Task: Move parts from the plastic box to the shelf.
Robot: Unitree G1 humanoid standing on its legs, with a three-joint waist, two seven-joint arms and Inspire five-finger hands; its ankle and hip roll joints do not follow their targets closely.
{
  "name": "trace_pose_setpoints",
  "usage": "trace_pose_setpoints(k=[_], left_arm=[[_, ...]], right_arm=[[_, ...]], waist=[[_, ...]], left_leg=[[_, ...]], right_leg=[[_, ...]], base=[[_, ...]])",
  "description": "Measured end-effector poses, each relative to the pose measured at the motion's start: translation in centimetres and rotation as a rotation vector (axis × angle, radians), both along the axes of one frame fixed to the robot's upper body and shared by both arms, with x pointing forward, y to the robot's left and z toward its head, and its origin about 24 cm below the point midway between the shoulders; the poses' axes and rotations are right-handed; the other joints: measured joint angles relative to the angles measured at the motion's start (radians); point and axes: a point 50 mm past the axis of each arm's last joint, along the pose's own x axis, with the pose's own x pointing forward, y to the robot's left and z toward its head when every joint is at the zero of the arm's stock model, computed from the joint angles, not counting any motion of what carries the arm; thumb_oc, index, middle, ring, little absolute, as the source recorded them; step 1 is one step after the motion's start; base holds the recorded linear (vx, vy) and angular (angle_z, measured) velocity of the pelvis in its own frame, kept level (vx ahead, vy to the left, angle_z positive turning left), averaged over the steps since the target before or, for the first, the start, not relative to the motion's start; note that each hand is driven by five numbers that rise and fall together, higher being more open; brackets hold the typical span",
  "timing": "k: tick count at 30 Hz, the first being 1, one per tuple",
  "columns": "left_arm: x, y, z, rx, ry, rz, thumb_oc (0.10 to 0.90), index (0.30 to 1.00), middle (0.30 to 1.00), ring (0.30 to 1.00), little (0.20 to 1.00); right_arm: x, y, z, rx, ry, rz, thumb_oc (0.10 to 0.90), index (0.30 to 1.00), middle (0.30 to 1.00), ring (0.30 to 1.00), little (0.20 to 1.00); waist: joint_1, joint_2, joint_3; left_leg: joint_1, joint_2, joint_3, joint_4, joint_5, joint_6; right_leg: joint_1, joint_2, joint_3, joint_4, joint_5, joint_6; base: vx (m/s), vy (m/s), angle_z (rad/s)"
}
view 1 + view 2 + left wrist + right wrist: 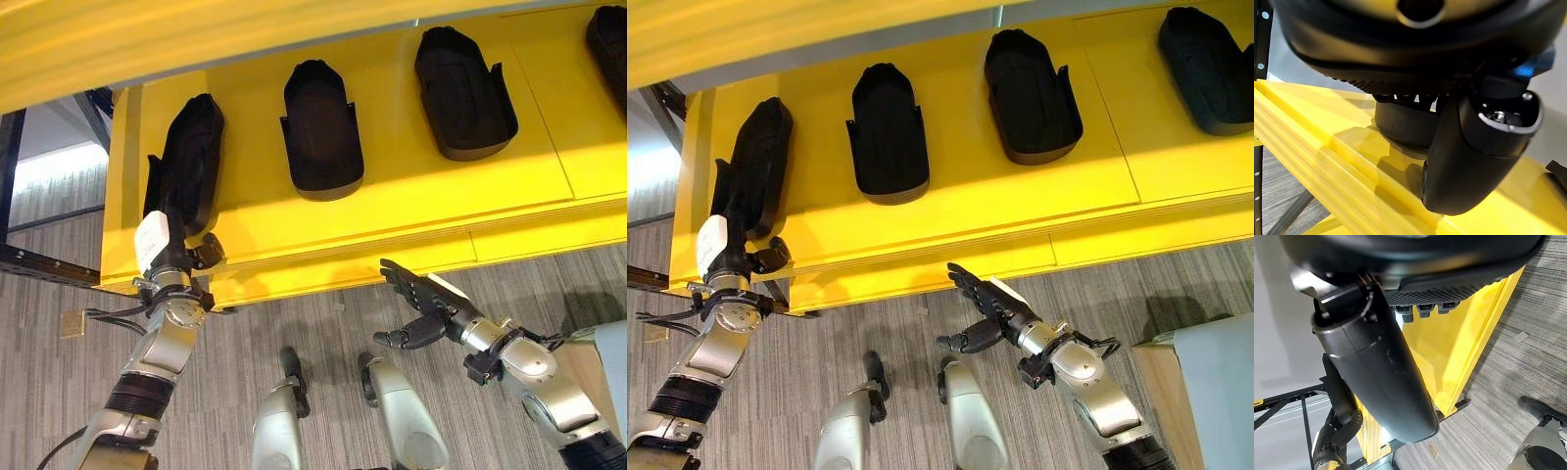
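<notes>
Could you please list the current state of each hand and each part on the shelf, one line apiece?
Left hand: open, at the near end of the leftmost black part, which rests tilted on the yellow shelf.
Right hand: open, empty, below the shelf's front edge.
Second part: lying on the shelf, untouched.
Third part: lying on the shelf, untouched.
Fourth part: lying on the shelf, untouched.

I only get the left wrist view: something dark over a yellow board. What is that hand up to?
Observer: The left hand is at the near end of a black part that lies open side up at the left end of a yellow shelf.
Operator: Is that the only part up there?
Observer: No, three more parts lie flat on the shelf, to its right.
Operator: And the other hand?
Observer: The right hand hangs below the shelf's front edge, fingers straight, holding nothing.
</notes>
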Motion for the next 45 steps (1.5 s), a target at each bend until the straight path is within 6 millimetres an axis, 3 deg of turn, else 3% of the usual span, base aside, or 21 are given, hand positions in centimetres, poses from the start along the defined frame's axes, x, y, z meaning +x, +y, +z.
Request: trace_pose_setpoints(k=[12,21,45], left_arm=[[0.6,0.4,0.6,-0.08,-0.049,0.036,0.9,1.0,1.0,1.0,1.0],[2.8,1.0,2.0,-0.241,-0.079,0.076,0.9,1.0,1.0,1.0,1.0],[4.1,2.3,3.0,-0.382,-0.192,0.187,0.9,1.0,1.0,1.0,1.0]], right_arm=[[0.0,0.2,-0.1,0.008,0.002,0.004,0.9,1.0,1.0,1.0,1.0],[0.0,0.3,-0.1,0.005,0.02,0.023,0.9,1.0,1.0,1.0,1.0],[0.5,1.7,0.0,0.001,0.04,0.088,0.9,1.0,1.0,1.0,1.0]], waist=[[-0.003,-0.009,0.001],[-0.011,-0.016,0.0],[-0.053,-0.055,-0.005]], left_leg=[[-0.001,-0.001,0.0,0.001,0.0,0.0],[0.006,-0.001,0.003,0.003,-0.003,-0.004],[0.022,0.0,0.033,0.003,-0.012,0.004]], right_leg=[[0.0,-0.001,0.001,0.0,0.0,0.001],[0.008,-0.006,0.002,0.001,-0.001,0.001],[0.012,-0.002,0.025,-0.001,0.001,0.011]], base=[[0.0,0.0,0.0],[0.0,0.003,0.0],[0.0,0.001,-0.02]])
